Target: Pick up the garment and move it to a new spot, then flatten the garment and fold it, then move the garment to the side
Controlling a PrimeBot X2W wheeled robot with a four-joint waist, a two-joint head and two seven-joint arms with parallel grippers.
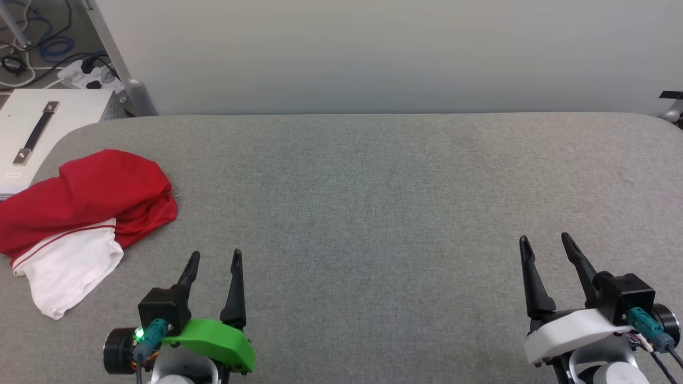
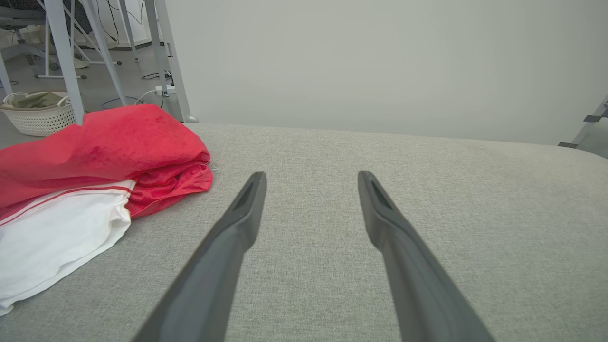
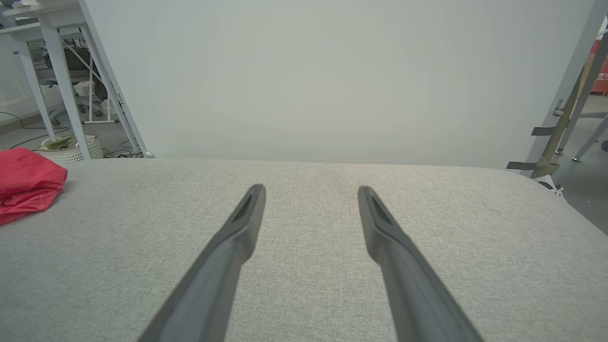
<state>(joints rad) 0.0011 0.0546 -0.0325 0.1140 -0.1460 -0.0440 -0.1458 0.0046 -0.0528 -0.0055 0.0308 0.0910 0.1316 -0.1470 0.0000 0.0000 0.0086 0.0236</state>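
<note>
Pointing forward over table [image 1: 373, 186]: left pincer [image 1: 216, 254], right pincer [image 1: 545, 238] wide, empty; garment [image 1: 90, 197] untouched.

Soft, diffuse light is spreading evenly across the grey table [image 1: 373, 213], and everything is reading bright and flat; where it is coming from can't be told. Shadows are barely registering: a thin dark rim under the garment [image 1: 90, 197] and gentle shading in its folds. In the left wrist view its white sleeve is nearly bleaching out. The left gripper [image 2: 311, 173] and right gripper [image 3: 311, 187] are blurring toward the bottom edge. The table's far edge is bowing with wide-angle distortion.
</note>
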